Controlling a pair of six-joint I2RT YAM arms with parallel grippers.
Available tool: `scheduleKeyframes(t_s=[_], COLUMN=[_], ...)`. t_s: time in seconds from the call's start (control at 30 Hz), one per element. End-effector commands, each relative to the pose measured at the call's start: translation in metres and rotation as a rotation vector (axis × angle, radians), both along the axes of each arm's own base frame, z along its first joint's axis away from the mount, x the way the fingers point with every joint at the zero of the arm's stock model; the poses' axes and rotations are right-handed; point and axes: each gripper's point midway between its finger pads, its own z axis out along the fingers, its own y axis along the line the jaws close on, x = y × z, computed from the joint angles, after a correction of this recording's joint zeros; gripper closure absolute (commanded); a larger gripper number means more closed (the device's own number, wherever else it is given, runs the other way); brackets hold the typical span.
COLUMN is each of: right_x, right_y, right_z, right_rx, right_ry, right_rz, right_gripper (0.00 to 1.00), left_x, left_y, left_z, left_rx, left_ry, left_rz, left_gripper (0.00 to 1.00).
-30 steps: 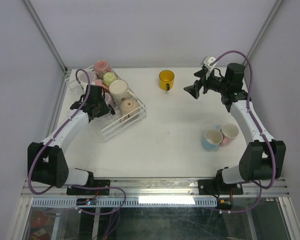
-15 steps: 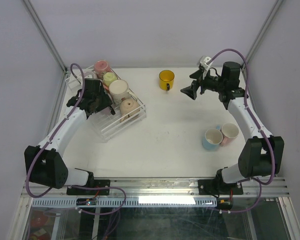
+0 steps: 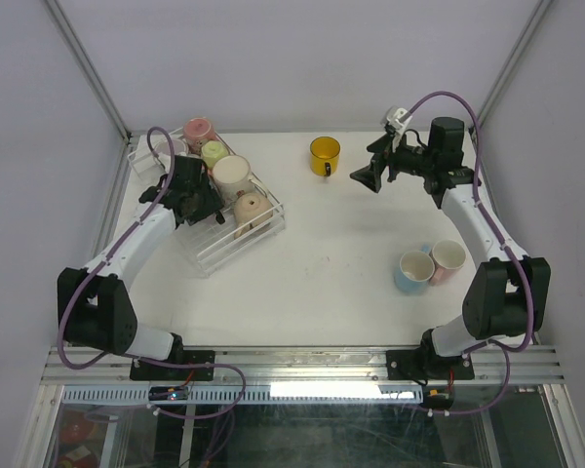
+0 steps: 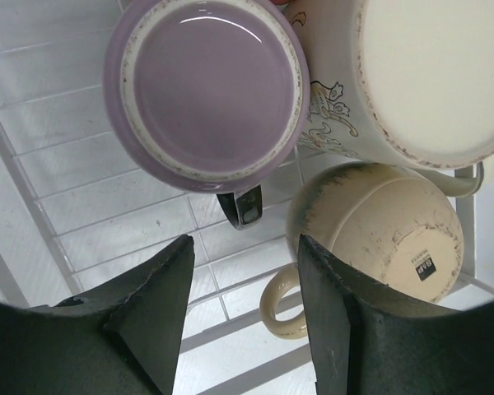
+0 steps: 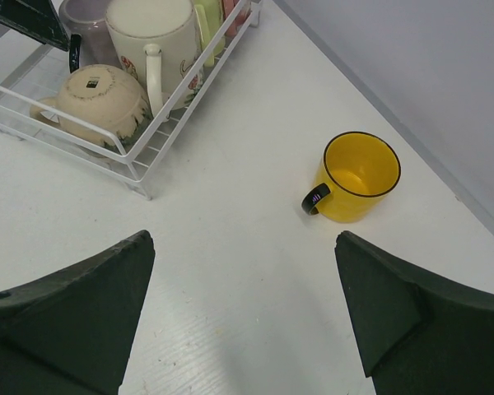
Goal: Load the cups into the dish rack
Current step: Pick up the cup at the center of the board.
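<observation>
The dish rack (image 3: 211, 261) sits at the back left and holds a pink cup (image 3: 197, 132), a green cup (image 3: 214, 153), a large cream cup (image 3: 232, 174) and an upturned beige cup (image 3: 251, 208). My left gripper (image 3: 197, 200) hovers over the rack, open and holding nothing. In its wrist view a lilac cup (image 4: 207, 86) with a dark handle lies just ahead of the left gripper (image 4: 245, 247), and the beige cup (image 4: 375, 234) is beside the right finger. My right gripper (image 3: 367, 177) hangs open over bare table. The yellow cup (image 5: 358, 177) stands to the left of the right gripper (image 5: 243, 239).
A light blue cup (image 3: 413, 270) and a pale pink cup (image 3: 448, 257) stand together on the right side of the table, by the right arm. Enclosure walls and frame posts border the table at the back and sides.
My left gripper has opened and let go of the lilac cup, which now rests in the rack. The right gripper has drifted slightly left, nearer the yellow cup.
</observation>
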Motion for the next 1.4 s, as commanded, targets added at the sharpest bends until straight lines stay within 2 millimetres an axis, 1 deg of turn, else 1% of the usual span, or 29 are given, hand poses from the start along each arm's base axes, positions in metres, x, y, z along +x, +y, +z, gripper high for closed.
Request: scheduleKeyframes(t_s=[0.0,0.1,0.17,0.23,0.47,0.53,0.63,0.77,0.93,1.3,1.37], right_x=[0.003,0.002,0.002,0.001,0.000,0.001,0.000,0.000,-0.002,-0.003,-0.002], right_y=[0.005,0.005,0.005,0.005,0.004,0.004,0.004,0.004,0.004,0.003,0.003], right_z=[0.026,0.025,0.025,0.024,0.022,0.022,0.022,0.022,0.021,0.019,0.018], right_rx=[0.009,0.007,0.006,0.006,0.003,0.001,0.001,0.000,-0.001,-0.004,-0.003], right_ry=[-0.070,-0.068,-0.068,-0.067,-0.065,-0.065,-0.067,-0.070,-0.066,-0.060,-0.058], right_rz=[0.018,0.016,0.015,0.015,0.013,0.013,0.013,0.012,0.011,0.011,0.011], right_gripper=[0.06,0.06,0.06,0.06,0.06,0.06,0.06,0.06,0.06,0.06,0.06], left_x=[0.011,0.013,0.014,0.015,0.020,0.023,0.032,0.046,0.059,0.071,0.072], left_y=[-0.012,-0.012,-0.014,-0.019,-0.029,-0.031,-0.034,-0.036,-0.040,-0.048,-0.050], left_z=[-0.006,-0.009,-0.008,-0.007,-0.005,-0.006,-0.004,0.005,0.011,0.023,0.025], left_rx=[-0.024,-0.021,-0.031,-0.054,-0.127,-0.140,-0.153,-0.162,-0.181,-0.256,-0.270], left_ry=[-0.014,-0.009,-0.013,-0.018,-0.047,-0.055,-0.076,-0.114,-0.147,-0.210,-0.220], left_rz=[-0.031,-0.031,-0.037,-0.045,-0.040,-0.035,-0.027,-0.015,-0.010,0.008,0.009], left_gripper=[0.49,0.53,0.62,0.66,0.67,0.72,0.75,0.76,0.76,0.78,0.79])
